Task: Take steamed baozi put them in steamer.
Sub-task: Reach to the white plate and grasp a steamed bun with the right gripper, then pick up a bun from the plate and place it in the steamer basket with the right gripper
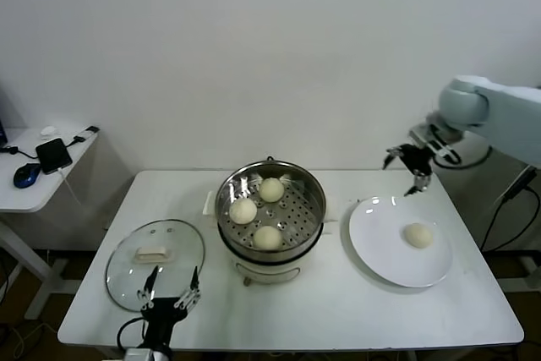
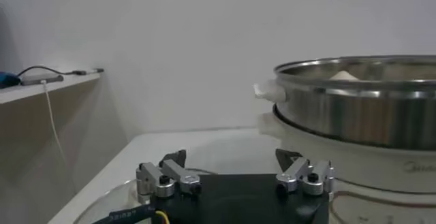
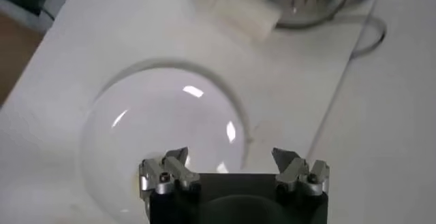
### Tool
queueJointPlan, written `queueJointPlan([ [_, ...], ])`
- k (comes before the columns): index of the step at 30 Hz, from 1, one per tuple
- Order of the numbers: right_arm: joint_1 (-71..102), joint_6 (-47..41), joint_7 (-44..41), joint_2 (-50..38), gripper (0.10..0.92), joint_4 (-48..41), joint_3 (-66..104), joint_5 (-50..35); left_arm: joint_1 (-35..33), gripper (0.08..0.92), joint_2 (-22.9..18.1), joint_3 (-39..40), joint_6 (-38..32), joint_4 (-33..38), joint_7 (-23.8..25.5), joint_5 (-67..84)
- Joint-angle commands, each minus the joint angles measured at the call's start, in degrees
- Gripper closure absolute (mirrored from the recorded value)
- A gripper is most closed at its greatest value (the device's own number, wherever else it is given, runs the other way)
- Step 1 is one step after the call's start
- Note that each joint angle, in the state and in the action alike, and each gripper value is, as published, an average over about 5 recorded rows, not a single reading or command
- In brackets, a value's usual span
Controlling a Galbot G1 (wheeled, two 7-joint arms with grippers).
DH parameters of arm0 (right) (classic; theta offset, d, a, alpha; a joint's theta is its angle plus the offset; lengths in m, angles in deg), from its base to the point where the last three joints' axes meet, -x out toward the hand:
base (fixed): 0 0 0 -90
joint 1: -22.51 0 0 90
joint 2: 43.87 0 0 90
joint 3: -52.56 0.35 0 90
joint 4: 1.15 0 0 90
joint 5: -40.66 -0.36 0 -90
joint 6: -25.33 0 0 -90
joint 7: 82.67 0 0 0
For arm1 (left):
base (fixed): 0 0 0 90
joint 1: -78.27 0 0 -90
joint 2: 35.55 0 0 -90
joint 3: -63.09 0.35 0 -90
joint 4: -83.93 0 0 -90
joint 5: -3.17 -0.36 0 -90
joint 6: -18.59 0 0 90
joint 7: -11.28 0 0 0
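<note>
In the head view I see the steamer (image 1: 270, 217) at the centre of the frame, a shiny steel pot on a white base, holding three buns (image 1: 255, 211) on its perforated tray: one toward the back, one at the left, one at the front. A fourth bun (image 1: 418, 235) lies alone on the white plate (image 1: 380, 251), right of centre and just beside the steamer. The glass lid (image 1: 155, 264) with its white handle lies flat at lower left, also just beside the pot.

All of this rests on a white table (image 1: 296, 319) that fills the lower half of the frame, set against a plain white wall (image 1: 254, 57). At the far left edge a higher white side table (image 1: 38, 192) carries a black phone (image 1: 52, 155), a blue mouse (image 1: 26, 175) and cables.

My right gripper (image 1: 408, 169) hangs in the air at upper right, above the far rim of the plate, fingers spread and empty; its wrist view looks down on the plate, with the steamer's edge beyond. My left gripper (image 1: 169, 288) sits low at the bottom left over the near edge of the lid, fingers likewise spread and holding nothing.
</note>
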Motion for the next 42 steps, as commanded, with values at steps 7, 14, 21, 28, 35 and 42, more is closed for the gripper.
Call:
queueJointPlan([
  [7, 29.5, -3.5, -2.9, 0.4, 0.203, -21.5, 21.3, 8.9, 0.1, 0.177, -0.7, -1.2, 0.4, -0.6, -0.1, 0.1],
  [14, 33.4, -3.4, -0.7, 4.4, 0.203, -26.3, 26.2, 11.2, 0.2, 0.177, -1.1, -1.4, 0.5, -1.5, -0.1, 0.1],
  [21, 35.4, -3.3, 1.5, 7.2, 0.203, -28.6, 29.4, 12.2, 0.7, 0.177, -0.9, -1.4, 0.6, -2.0, 0.0, 0.3],
  [28, 35.7, -3.6, 2.0, 8.0, 0.203, -28.4, 29.7, 12.8, 0.5, 0.177, -0.7, -1.4, 0.7, -2.1, 0.0, 0.4],
  [35, 28.5, -5.5, 0.4, 5.0, 0.302, -21.4, 22.6, 10.2, 0.2, 0.177, -0.6, -1.4, 0.6, -1.6, -0.1, 0.5],
  [42, 4.6, -11.2, 0.8, 3.3, 0.353, -6.7, -0.3, -7.7, -0.2, 0.177, -0.6, -1.0, 0.7, -0.6, 0.0, 0.3],
])
